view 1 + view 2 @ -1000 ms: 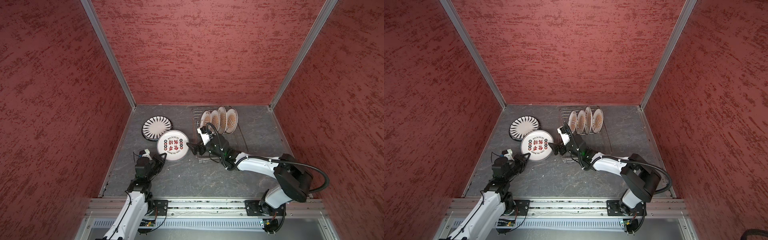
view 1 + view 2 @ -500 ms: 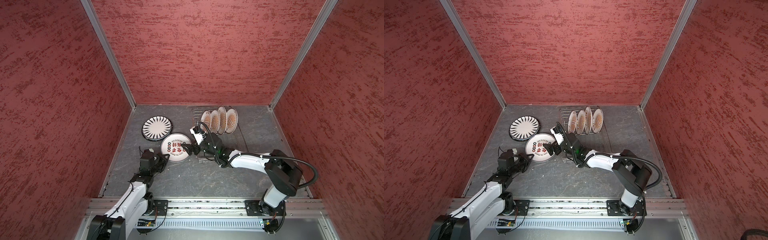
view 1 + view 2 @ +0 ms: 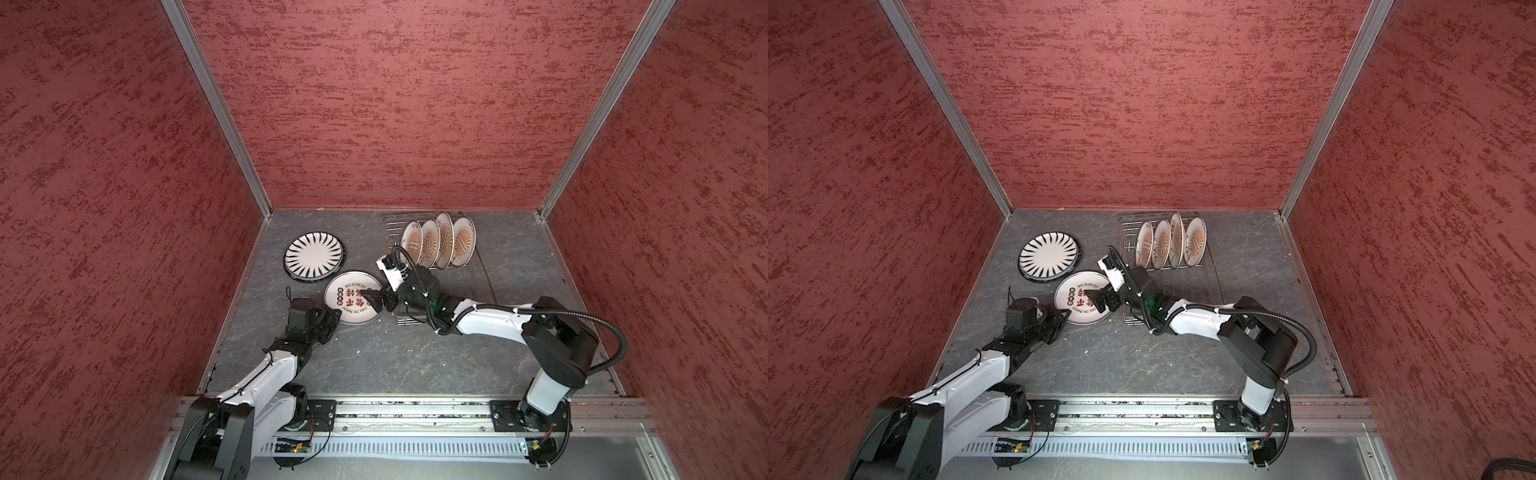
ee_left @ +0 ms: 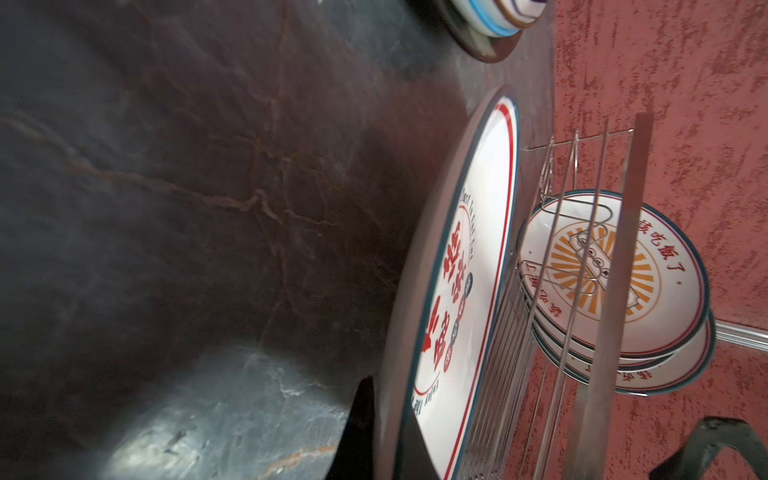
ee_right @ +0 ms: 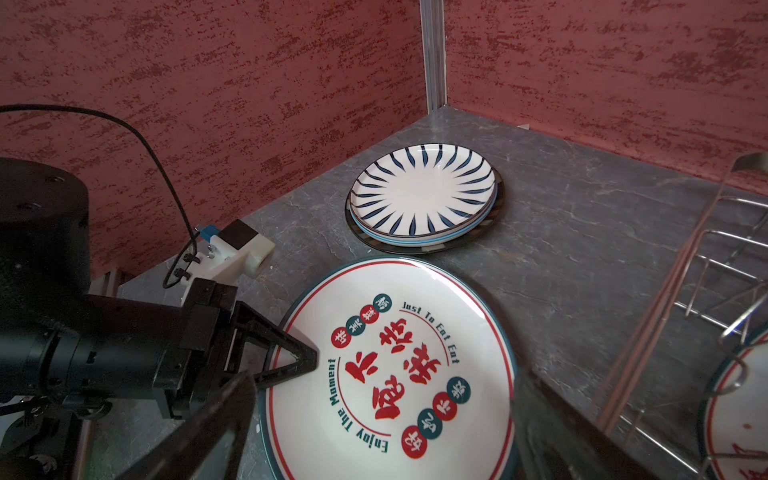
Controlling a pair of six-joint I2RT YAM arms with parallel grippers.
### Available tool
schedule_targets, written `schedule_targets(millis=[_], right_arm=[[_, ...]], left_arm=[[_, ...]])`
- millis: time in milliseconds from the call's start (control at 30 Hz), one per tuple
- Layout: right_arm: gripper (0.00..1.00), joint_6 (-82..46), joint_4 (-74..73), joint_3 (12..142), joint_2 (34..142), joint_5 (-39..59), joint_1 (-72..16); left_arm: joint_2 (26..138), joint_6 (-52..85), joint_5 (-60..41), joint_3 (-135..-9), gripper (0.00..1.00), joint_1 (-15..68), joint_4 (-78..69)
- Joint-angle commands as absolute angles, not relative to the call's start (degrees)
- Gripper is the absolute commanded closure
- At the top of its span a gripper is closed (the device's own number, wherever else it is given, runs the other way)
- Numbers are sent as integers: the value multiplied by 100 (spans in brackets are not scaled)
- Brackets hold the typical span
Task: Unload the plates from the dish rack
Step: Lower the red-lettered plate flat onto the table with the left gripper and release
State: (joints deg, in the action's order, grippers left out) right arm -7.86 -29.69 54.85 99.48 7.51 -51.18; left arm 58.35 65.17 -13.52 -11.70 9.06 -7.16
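Arms [image 3: 490, 322] stretch low; left end effector [image 3: 336, 318] pinches red-character plate [image 3: 347, 305] rim, right end effector [image 3: 370, 301] spread over it.

Dark grey, stone-veined tabletop [image 3: 415, 357]. At its back left a stack of plates lies flat, with a black-striped plate [image 3: 314, 254] on top. Just beside the stack, nearer the front, is a red-lettered plate [image 3: 348, 306]; whether it rests fully on the surface is unclear. At the back right stands a wire dish rack [image 3: 484, 286], with four sunburst plates [image 3: 463, 243] upright in its far end.
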Motion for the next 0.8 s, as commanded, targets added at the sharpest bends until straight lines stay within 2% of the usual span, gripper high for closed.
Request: schedule_targets(millis=[0, 400, 500, 567, 767], right_arm=[[3, -641, -2953, 5637, 10002, 734, -5150], [4, -628, -2911, 5651, 10059, 647, -5150], [4, -638, -2910, 5656, 10079, 628, -5150], [4, -642, -2918, 5672, 10099, 629, -5150], [3, -641, -2895, 5698, 10142, 572, -5153]], left_arm=[[5934, 6582, -1338, -1370, 100, 898, -1230], [6442, 6743, -1356, -1362, 97, 831, -1333], [6410, 6796, -1284, -1319, 87, 831, -1323], [6366, 6811, -1237, -1283, 74, 828, -1316], [6267, 6812, -1112, -1235, 61, 827, -1249]])
